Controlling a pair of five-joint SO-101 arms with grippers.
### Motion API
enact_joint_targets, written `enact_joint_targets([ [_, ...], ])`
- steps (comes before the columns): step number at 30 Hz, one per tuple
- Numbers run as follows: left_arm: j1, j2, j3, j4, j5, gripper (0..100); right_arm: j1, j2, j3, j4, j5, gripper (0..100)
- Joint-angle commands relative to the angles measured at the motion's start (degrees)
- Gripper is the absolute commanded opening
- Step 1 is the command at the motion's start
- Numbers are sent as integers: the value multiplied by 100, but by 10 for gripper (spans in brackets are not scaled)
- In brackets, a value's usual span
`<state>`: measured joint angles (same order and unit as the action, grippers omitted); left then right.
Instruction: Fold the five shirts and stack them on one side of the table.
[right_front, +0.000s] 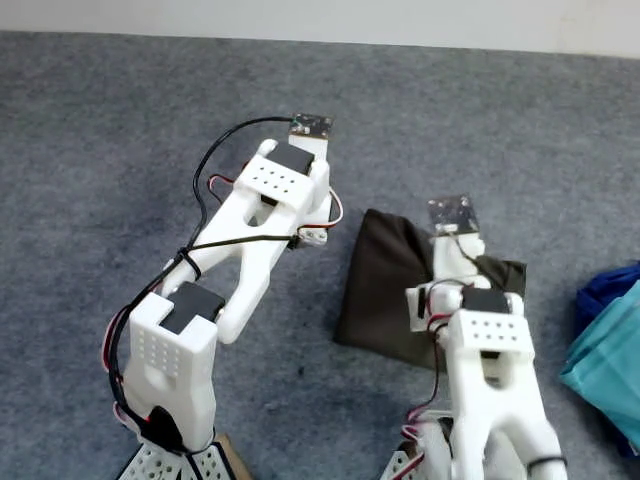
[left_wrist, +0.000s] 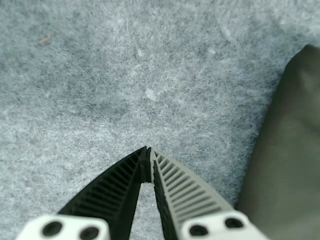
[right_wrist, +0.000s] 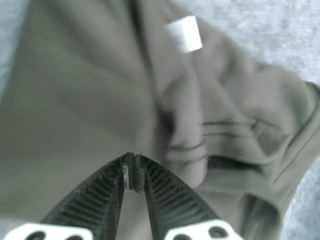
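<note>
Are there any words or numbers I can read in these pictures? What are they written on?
No words or numbers can be read here.
White tag on the dark shirt: no print can be made out on it.
Circuit board on the end of an arm: any markings are too small to read.

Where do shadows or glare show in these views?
High view: even light, no glare or hard shadows on the table. Left wrist view: a faint darker patch on the table ahead of the left gripper. Right wrist view: shirt folds shaded; its white tag brightest.
</note>
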<state>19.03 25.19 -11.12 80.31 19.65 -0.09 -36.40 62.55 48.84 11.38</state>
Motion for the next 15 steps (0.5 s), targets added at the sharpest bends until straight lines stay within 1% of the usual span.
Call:
enact_joint_targets([
  [1, -4, -321, -31, -35, -62, 8, 444, 532, -242, -629, 220, 6],
  [5, -4, -321, -31, -35, -62, 8, 1121, 1191, -796, -919, 281, 6],
  [9, -4, -321, -31, -44, -62, 8, 1692, 1719, -1543, -963, 466, 6],
  [12, 4, -321, -31, -44, -62, 8, 1912, 2141, -2105, -963, 484, 6],
  [15, 4, -321, -31, -44, -62, 8, 1974, 2668, -2651, -963, 475, 6],
])
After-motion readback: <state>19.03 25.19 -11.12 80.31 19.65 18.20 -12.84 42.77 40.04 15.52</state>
